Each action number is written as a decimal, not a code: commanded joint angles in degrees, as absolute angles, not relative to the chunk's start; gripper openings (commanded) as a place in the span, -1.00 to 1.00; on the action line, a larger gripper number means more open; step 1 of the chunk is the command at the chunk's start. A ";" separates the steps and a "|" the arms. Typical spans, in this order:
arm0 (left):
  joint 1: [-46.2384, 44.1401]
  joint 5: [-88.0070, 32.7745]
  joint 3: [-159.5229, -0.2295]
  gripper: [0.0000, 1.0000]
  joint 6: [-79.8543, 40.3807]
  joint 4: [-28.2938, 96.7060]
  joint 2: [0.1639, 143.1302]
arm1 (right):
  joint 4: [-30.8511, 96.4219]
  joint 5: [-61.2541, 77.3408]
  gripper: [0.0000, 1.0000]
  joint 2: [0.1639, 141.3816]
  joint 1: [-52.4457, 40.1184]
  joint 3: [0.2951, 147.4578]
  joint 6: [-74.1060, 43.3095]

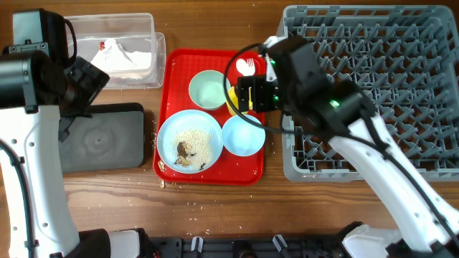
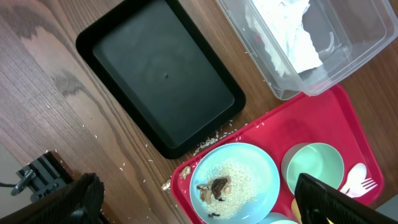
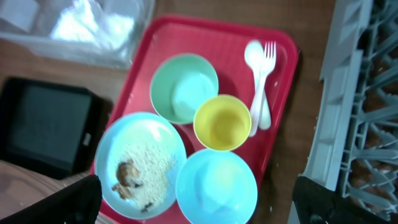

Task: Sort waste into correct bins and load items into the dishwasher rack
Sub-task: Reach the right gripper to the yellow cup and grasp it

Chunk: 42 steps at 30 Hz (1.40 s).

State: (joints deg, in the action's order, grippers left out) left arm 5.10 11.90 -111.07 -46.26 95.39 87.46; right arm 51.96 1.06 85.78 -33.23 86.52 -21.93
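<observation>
Both claws are wide open and hold nothing: the left gripper (image 2: 196, 200) at the left of the overhead frame, the right gripper (image 3: 196, 194) above the red plastic tray (image 1: 251, 172) in the middle. The round light blue plate (image 1: 189, 140) with rice and brownish scraps lies at this tray's lower left. The crumpled white paper napkin (image 1: 122, 54) is inside the clear rectangular plastic tub (image 1: 143, 21) at upper left.

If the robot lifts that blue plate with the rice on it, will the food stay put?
Probably not if tilted: the plate looks shallow, so the loose rice and brown scraps would likely slide off. It looks rigid, so it should keep its shape when gripped.
</observation>
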 commanded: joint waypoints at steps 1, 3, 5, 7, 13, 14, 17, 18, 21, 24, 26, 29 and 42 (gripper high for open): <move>5.50 11.81 -111.33 1.00 -47.16 95.42 87.42 | 51.86 2.92 0.99 87.70 -33.47 88.40 -23.33; 5.50 11.81 -111.33 1.00 -47.16 95.42 87.42 | 50.65 2.81 1.00 87.92 -33.47 88.40 -28.62; 5.50 11.81 -111.33 1.00 -47.16 95.42 87.42 | 48.56 2.70 1.00 87.92 -33.47 88.40 -28.95; 5.50 11.81 -111.33 1.00 -47.16 95.42 87.42 | 48.36 2.66 0.99 88.25 -33.47 88.38 -28.86; 5.50 11.79 -111.33 1.00 -47.16 95.42 87.44 | 47.27 2.66 0.99 95.85 -33.47 87.99 -23.97; 5.50 11.81 -111.33 1.00 -47.16 95.42 87.42 | 47.27 2.68 0.99 97.84 -33.47 87.99 -23.99; 5.50 11.81 -111.33 1.00 -47.16 95.42 87.42 | 47.31 3.22 0.99 103.07 -33.54 88.01 -22.13; 5.50 11.79 -111.33 1.00 -47.16 95.42 87.44 | 47.40 3.79 0.99 104.12 -33.58 88.01 -19.94; 5.50 11.81 -111.33 1.00 -47.16 95.42 87.42 | 47.86 3.92 0.99 106.10 -33.58 88.01 -17.93; 5.50 11.79 -111.33 1.00 -47.16 95.42 87.42 | 47.37 2.35 0.86 106.19 -33.58 88.01 -17.74; 5.50 11.81 -111.33 1.00 -47.16 95.42 87.42 | 46.96 1.54 0.71 106.19 -33.58 88.01 -17.80; 5.50 11.81 -111.33 1.00 -47.16 95.42 87.42 | 45.30 0.69 0.58 106.34 -34.44 87.64 -17.28; 5.50 11.81 -111.33 1.00 -47.16 95.42 87.42 | 39.70 -8.75 0.15 111.96 -39.38 87.31 -19.73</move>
State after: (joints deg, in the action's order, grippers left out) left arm 5.10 11.90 -111.07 -46.26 95.39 87.46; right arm 39.97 -6.92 108.16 -39.22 87.13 -18.33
